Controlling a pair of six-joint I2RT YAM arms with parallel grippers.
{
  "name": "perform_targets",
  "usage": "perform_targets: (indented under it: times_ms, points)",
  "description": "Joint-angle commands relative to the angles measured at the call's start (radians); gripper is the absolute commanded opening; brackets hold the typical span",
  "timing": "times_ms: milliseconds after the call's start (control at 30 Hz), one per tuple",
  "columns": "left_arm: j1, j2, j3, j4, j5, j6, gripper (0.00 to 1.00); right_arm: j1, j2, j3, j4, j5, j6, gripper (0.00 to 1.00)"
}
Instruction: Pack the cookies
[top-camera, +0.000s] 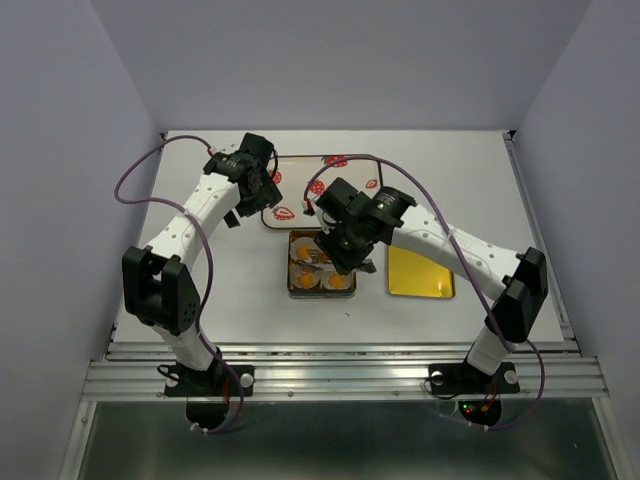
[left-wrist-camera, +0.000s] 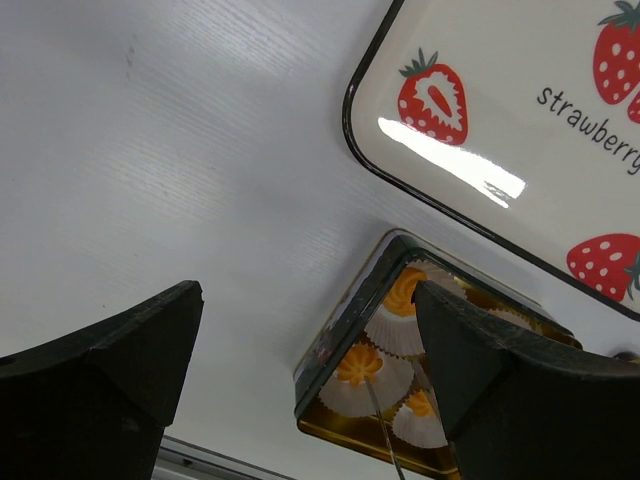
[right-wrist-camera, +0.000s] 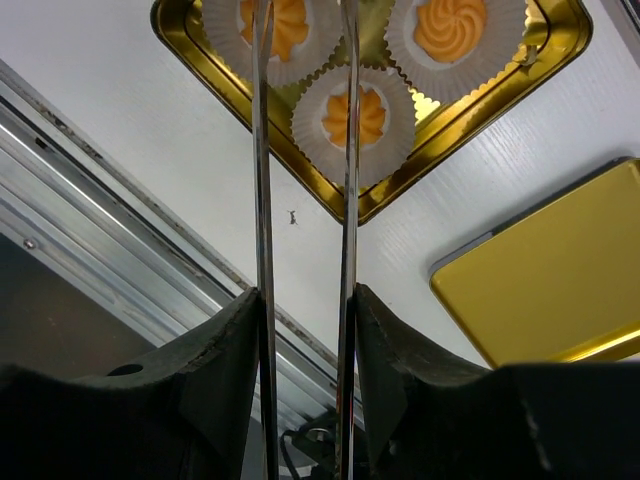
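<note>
Three cookies (right-wrist-camera: 449, 26) sit cupped in gold tin (right-wrist-camera: 480, 115), fourth hidden, lid (right-wrist-camera: 545, 270) off; right gripper (right-wrist-camera: 305, 350) clamps tongs (right-wrist-camera: 263, 150), blades slightly parted, tip load can't tell; left gripper (left-wrist-camera: 305, 340) gaping, empty.

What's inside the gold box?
Orange swirly cookies, each sitting in a white paper cup. Three show. From above, the tongs and the right gripper cover part of the gold box, so I cannot tell if a fourth is there.
</note>
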Motion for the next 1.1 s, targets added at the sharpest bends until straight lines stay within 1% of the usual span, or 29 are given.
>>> perform_targets:
  times_ms: [0,133,233,300,367,433,467,533,567,600,667,700,767,800,833,933,967,1000,1067]
  points:
    - [-0.001,-0.009,0.073,-0.020,-0.024,0.019,0.99,0.011,-0.098,0.060,0.034,0.054,0.065,0.45]
    - [-0.001,0.002,0.090,-0.023,-0.025,0.023,0.99,0.011,-0.141,0.074,0.031,0.089,0.113,0.45]
    - [-0.001,0.011,0.107,-0.028,-0.022,0.019,0.99,0.011,-0.170,0.062,0.026,0.158,0.144,0.44]
    - [-0.001,0.014,0.112,-0.031,-0.022,0.013,0.99,0.011,-0.184,0.053,0.026,0.238,0.170,0.45]
    - [-0.003,0.013,0.116,-0.036,-0.024,0.005,0.99,-0.041,-0.184,0.033,0.040,0.305,0.186,0.44]
    - [-0.003,0.011,0.118,-0.039,-0.027,0.000,0.99,-0.101,-0.179,0.016,0.083,0.324,0.187,0.43]
    - [-0.001,0.008,0.121,-0.040,-0.027,-0.003,0.99,-0.177,-0.173,0.007,0.103,0.342,0.199,0.42]
    - [-0.001,0.008,0.118,-0.043,-0.026,-0.014,0.99,-0.257,-0.164,-0.002,0.187,0.338,0.205,0.42]
    - [-0.003,0.007,0.115,-0.045,-0.026,-0.017,0.99,-0.330,-0.161,-0.019,0.218,0.358,0.213,0.42]
    - [-0.003,0.007,0.113,-0.046,-0.026,-0.020,0.99,-0.368,-0.155,-0.028,0.244,0.365,0.213,0.42]
    - [-0.003,0.002,0.106,-0.050,-0.026,-0.029,0.99,-0.434,-0.111,-0.036,0.302,0.396,0.208,0.42]
    - [-0.001,0.001,0.103,-0.050,-0.026,-0.030,0.99,-0.499,-0.091,-0.032,0.333,0.396,0.191,0.41]
    - [-0.001,-0.003,0.100,-0.051,-0.026,-0.037,0.99,-0.556,-0.036,-0.038,0.368,0.405,0.155,0.41]
    - [-0.003,-0.003,0.100,-0.053,-0.024,-0.038,0.99,-0.584,-0.022,-0.045,0.412,0.405,0.142,0.41]
    - [-0.003,0.001,0.097,-0.053,-0.019,-0.040,0.99,-0.642,-0.009,-0.058,0.440,0.402,0.125,0.41]
    - [-0.001,0.007,0.095,-0.054,-0.009,-0.043,0.99,-0.725,0.046,-0.085,0.546,0.361,0.058,0.42]
    - [-0.001,0.007,0.093,-0.054,-0.009,-0.043,0.99,-0.776,0.066,-0.081,0.557,0.341,0.041,0.42]
    - [-0.003,0.007,0.096,-0.054,-0.009,-0.040,0.99,-0.797,0.107,-0.079,0.571,0.317,0.004,0.42]
    - [-0.001,0.008,0.103,-0.054,-0.013,-0.034,0.99,-0.848,0.136,-0.093,0.627,0.255,-0.052,0.43]
